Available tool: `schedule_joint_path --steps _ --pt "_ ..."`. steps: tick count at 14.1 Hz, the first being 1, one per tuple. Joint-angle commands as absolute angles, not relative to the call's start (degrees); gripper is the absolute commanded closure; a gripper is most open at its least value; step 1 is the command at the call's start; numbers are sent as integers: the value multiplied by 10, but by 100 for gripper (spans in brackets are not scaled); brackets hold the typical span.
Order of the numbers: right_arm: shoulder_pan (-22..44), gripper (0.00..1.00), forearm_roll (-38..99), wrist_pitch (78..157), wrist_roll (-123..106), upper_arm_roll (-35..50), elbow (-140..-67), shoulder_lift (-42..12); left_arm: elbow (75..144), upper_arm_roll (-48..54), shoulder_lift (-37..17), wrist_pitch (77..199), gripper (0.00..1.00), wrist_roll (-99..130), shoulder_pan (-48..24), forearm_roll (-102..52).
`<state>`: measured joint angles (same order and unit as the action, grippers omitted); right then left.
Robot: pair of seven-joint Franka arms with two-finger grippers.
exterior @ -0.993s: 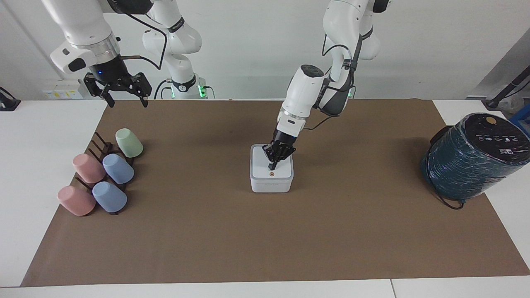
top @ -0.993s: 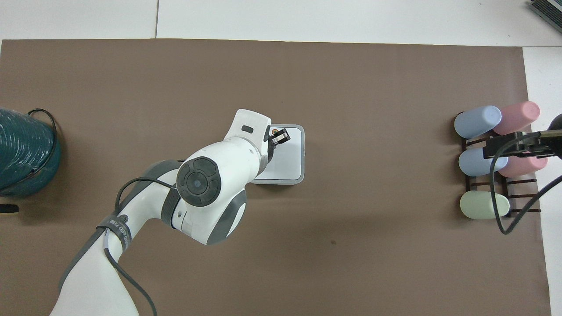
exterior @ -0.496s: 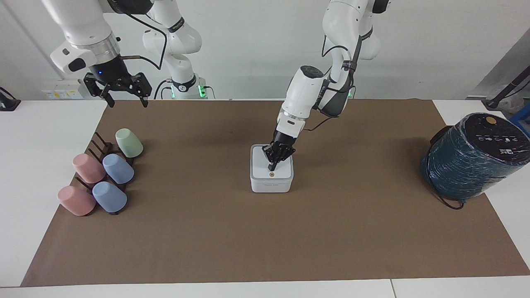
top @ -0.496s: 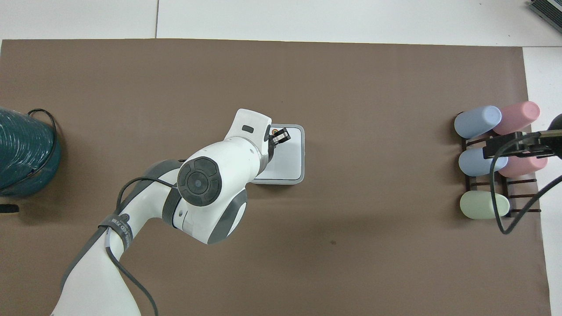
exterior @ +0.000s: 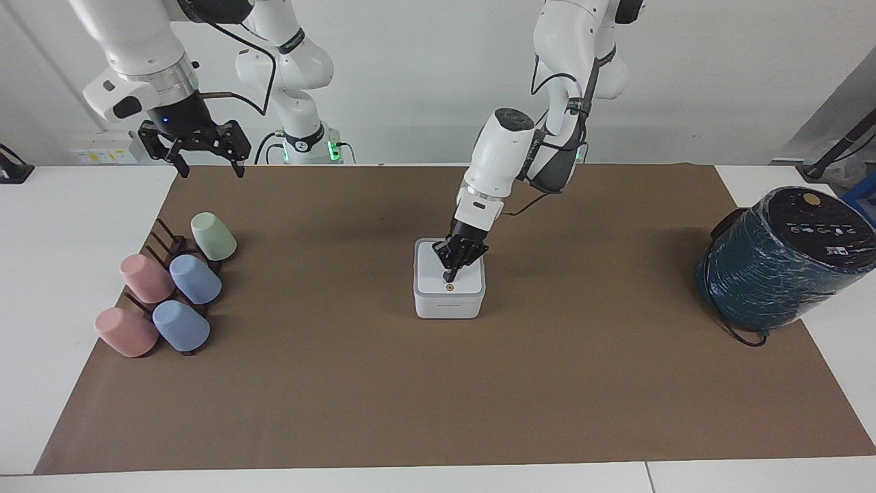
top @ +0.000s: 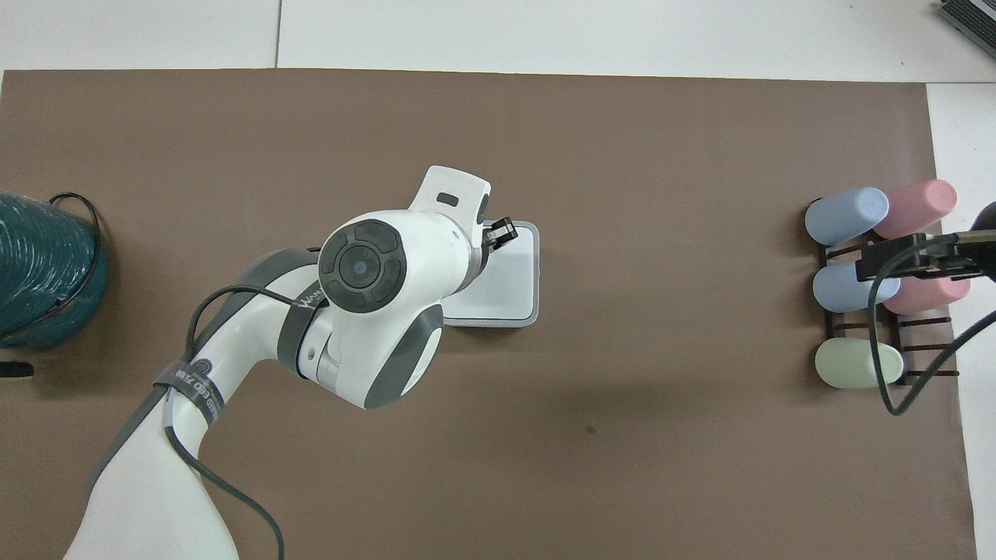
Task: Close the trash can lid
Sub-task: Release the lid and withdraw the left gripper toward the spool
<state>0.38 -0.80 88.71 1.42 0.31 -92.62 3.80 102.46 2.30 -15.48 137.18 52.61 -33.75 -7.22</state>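
Note:
The small white square trash can (exterior: 448, 307) stands in the middle of the brown mat, also seen in the overhead view (top: 510, 315). Its white lid (exterior: 436, 274) lies flat and closed on top, orange dot toward the edge farther from the robots. My left gripper (exterior: 449, 276) is shut, its tip lifting off the lid just beside the orange dot; in the overhead view (top: 502, 232) the arm covers much of the lid (top: 513, 272). My right gripper (exterior: 203, 152) is open and waits high over the mat's corner at the right arm's end.
A dark rack with several pastel cups (exterior: 171, 287) lies at the right arm's end of the mat. A large dark teal wrapped cylinder (exterior: 780, 260) stands at the left arm's end.
The left arm's wrist and elbow have shifted slightly and risen; the gripper tip has begun to rise off the closed lid. The right arm has not moved.

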Motion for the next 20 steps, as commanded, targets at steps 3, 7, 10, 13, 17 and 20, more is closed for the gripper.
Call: schedule_joint_path --steps 3,7,10,13,17,20 --pt "0 0 3 882 21 6 -932 45 928 23 -143 1175 100 477 -288 -36" --pt "0 0 3 882 20 6 -932 45 848 22 -141 1011 100 366 -234 -17" --pt "0 0 3 882 21 6 -932 45 846 23 -93 961 100 245 -182 -17" --pt "0 0 3 882 20 6 -932 45 846 22 -59 902 100 89 -123 -17" --pt "0 0 3 882 20 6 -932 45 847 21 -33 867 100 -16 -84 21" --pt "0 0 3 882 20 6 -932 45 853 18 -21 858 100 -85 -42 25"
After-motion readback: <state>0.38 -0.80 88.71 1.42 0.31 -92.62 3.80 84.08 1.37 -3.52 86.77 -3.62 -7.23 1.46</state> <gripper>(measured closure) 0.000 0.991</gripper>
